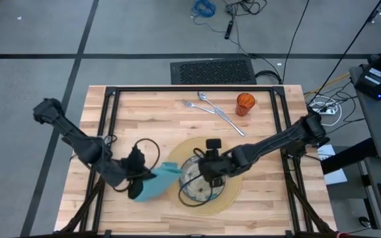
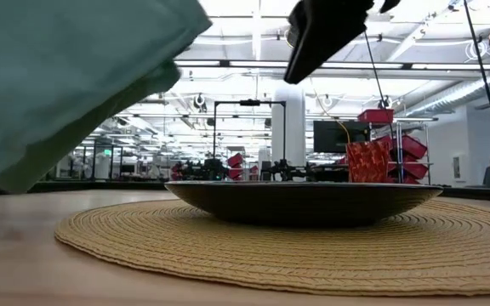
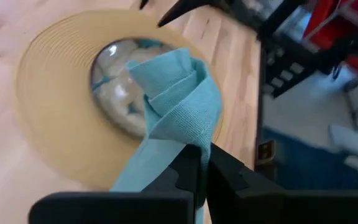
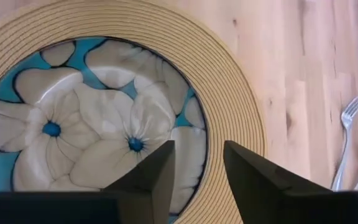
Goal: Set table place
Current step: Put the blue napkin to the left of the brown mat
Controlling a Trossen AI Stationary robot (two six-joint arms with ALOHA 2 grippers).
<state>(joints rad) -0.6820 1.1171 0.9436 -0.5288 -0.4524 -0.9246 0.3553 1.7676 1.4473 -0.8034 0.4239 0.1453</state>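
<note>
Napkin (image 1: 159,180) placing is in hand: we are carrying the teal cloth clenched in our left gripper (image 3: 199,163), just left of the mat (image 1: 233,188), while our right gripper (image 4: 197,163) is hovering unclenched and empty over the plate (image 4: 98,134); next we are lowering the cloth flat beside the mat

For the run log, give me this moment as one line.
left gripper: shut on teal napkin, lifted beside mat | right gripper: jaws open above plate | cutlery, orange cup: untouched

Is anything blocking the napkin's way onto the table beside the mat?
Nothing visible. The left gripper is shut on the teal napkin, holding it at the mat's left edge, and the wood there shows bare. The right gripper, open, hovers over the plate, off to the other side.
</note>
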